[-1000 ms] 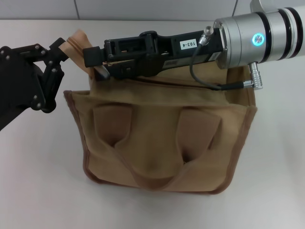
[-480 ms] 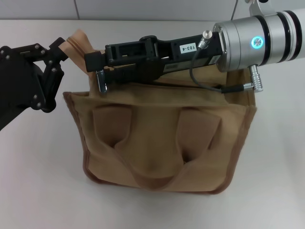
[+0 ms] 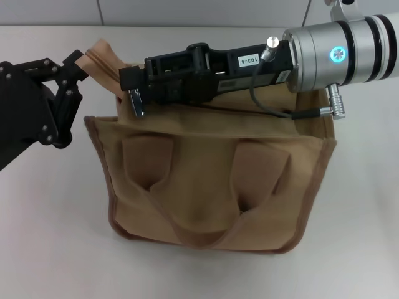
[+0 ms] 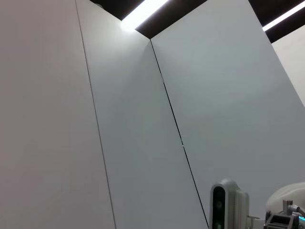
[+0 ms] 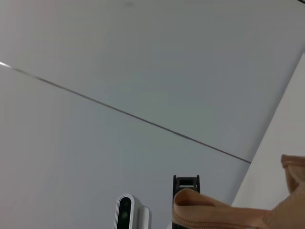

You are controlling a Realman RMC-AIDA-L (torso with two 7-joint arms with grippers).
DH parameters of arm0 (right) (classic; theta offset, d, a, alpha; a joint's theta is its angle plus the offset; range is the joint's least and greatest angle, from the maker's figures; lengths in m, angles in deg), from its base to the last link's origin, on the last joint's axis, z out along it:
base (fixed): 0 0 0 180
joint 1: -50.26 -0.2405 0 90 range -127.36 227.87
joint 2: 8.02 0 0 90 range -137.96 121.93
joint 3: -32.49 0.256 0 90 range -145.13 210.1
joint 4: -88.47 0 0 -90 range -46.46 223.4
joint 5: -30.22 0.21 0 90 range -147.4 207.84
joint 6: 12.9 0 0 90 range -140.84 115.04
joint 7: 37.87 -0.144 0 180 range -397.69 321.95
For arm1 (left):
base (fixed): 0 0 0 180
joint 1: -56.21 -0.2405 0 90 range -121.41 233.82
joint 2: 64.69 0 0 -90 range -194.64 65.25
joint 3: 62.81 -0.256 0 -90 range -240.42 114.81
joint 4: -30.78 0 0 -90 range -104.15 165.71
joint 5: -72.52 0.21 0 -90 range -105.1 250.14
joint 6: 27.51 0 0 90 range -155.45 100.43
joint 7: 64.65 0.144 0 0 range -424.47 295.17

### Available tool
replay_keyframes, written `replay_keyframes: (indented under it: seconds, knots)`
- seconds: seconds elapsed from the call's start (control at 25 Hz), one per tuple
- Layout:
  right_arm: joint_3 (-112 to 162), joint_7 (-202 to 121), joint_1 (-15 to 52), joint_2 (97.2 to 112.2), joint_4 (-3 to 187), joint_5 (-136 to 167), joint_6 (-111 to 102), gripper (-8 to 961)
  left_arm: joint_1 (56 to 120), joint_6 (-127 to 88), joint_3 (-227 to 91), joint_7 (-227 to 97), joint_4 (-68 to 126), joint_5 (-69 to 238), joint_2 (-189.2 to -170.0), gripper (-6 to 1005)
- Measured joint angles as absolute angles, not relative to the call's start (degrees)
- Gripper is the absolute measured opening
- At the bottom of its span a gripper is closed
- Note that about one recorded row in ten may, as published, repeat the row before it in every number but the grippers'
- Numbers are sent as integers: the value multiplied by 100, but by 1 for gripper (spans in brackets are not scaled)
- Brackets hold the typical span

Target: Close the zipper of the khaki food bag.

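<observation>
The khaki food bag [image 3: 212,187] stands on the white table in the head view, its one looped handle hanging down its front. The zipper runs along its top under my right arm. The zipper's tan tape end [image 3: 103,53] sticks out at the bag's far left corner, and it also shows in the right wrist view [image 5: 205,207]. My left gripper [image 3: 80,64] is shut on that tape end. My right gripper [image 3: 129,84] lies flat over the bag's top near its left end, closing on the silver slider, whose pull tab [image 3: 136,103] dangles below the fingertips.
The white table [image 3: 50,237] surrounds the bag, and a grey panelled wall [image 3: 187,12] stands behind it. My right arm's silver wrist [image 3: 340,53] and its cable [image 3: 268,106] hang over the bag's right end. The left wrist view shows mostly wall panels [image 4: 143,119].
My right gripper has shifted a little to the right along the bag's top, and the silver pull tab has moved with it. The left gripper has stayed on the tape end.
</observation>
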State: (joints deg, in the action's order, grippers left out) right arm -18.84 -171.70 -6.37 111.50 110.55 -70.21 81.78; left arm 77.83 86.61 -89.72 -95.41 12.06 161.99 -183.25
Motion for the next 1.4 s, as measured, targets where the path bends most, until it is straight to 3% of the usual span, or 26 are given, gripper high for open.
replay_keyframes:
  seconds: [0.28,0.92,1.4]
  knots:
    - [-2198,-17197,-702,11162,11060,-7018,7992,348,7799,8674,-8979,-9541,1222,16206,-18334,-1]
    - [-2570,-17163,-527,11152,11511,-7033,7904,3,7814,8691,-8942,-9541,1294,16203,-18343,-1]
    - [-2510,-17098,-101,11140,12039,-7009,8131,3,7717,8564,-8908,-9507,1364,16011,-18331,-1]
